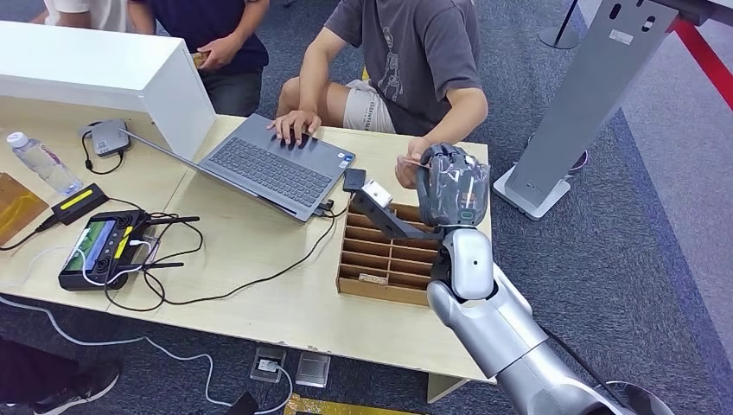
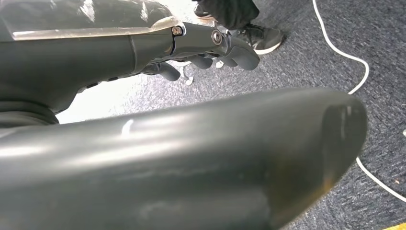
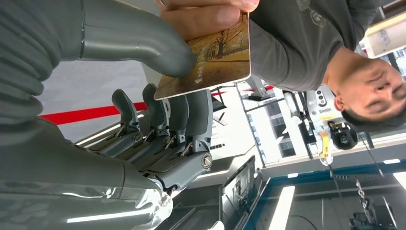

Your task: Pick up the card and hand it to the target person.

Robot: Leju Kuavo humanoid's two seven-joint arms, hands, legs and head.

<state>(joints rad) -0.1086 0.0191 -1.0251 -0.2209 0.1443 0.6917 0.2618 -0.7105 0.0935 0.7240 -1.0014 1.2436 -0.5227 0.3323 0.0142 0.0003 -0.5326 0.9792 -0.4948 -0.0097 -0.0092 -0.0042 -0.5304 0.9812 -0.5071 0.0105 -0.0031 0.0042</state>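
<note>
the card is a thin, flat rectangle with rounded corners and a glossy printed face showing yellow-leaved trees in warm brown tones. the right hand holds it, the thick smooth grey thumb pressing on the printed face while the darker jointed fingers stand behind it. at the card's other end the person's hand also has hold of it, a thumb lying flat across the print. in the head view the right hand, under a clear shiny plastic cover, is raised above the far edge of the pale wooden surface, meeting the person's hand, where the card is seen as a thin sliver. the person in a grey t-shirt sits behind the surface, the other hand on a grey laptop. below the raised hand lies a brown cardboard tray split into narrow slots. black cables loop across the surface beside a handheld controller. the left hand hangs above grey carpet, its dark fingers open and holding nothing.
</note>
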